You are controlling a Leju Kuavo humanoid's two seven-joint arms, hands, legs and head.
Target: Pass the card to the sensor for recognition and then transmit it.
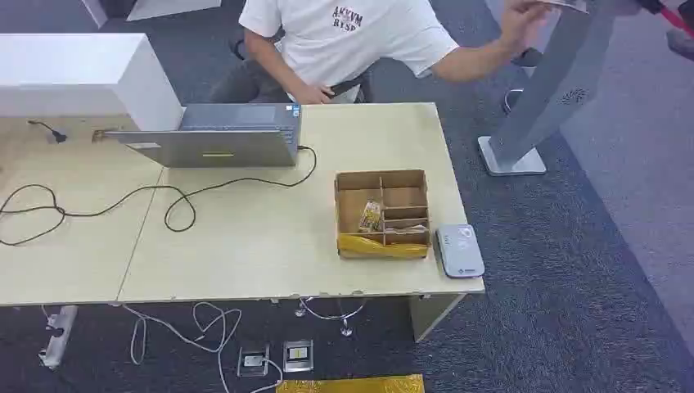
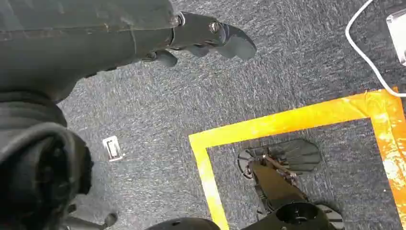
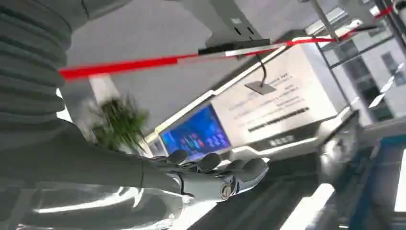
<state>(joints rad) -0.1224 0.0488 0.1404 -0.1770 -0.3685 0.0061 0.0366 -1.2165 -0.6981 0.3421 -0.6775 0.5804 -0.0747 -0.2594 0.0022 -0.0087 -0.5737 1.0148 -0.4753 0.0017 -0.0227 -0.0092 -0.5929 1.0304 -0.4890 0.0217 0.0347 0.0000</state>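
The card (image 1: 566, 5) is at the top edge of the head view, in the raised hand of a person (image 1: 524, 18) in a white shirt sitting behind the table. A red lanyard (image 1: 673, 16) runs from it toward the top right corner. In the right wrist view the card (image 3: 234, 48) appears edge-on on the red lanyard (image 3: 143, 62), apart from my right hand (image 3: 215, 177), whose fingers are stretched out with nothing in them. The grey sensor (image 1: 459, 250) lies on the table at the front right. My left hand (image 2: 201, 36) hangs over the carpet, holding nothing.
A cardboard box (image 1: 383, 214) with compartments stands beside the sensor. A laptop (image 1: 221, 135) and black cables (image 1: 164, 201) lie on the wooden table (image 1: 245, 254). A grey slanted stand (image 1: 544, 106) rises from the floor to the right. Yellow tape (image 2: 287, 122) marks the carpet.
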